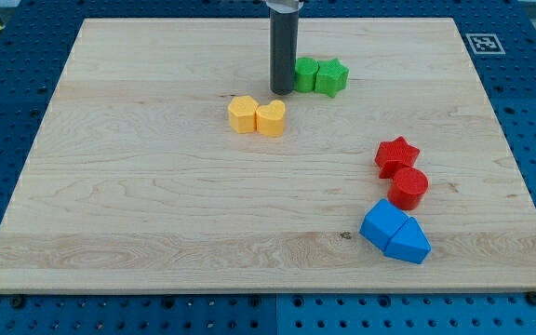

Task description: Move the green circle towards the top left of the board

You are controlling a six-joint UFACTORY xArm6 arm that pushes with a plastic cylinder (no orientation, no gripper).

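Rod's a smooth dark cylinder, no jaws on it; my tip (281,91) sits touching the green circle (304,73) on its left edge, partly hiding it. Green star (331,77) abuts the circle's right, at the top middle of the light wood-grain counter (156,186). Rod's upper end is cut off.

Open board (128,140) leftward of the green circle (304,73); yellow blocks (257,116) below.
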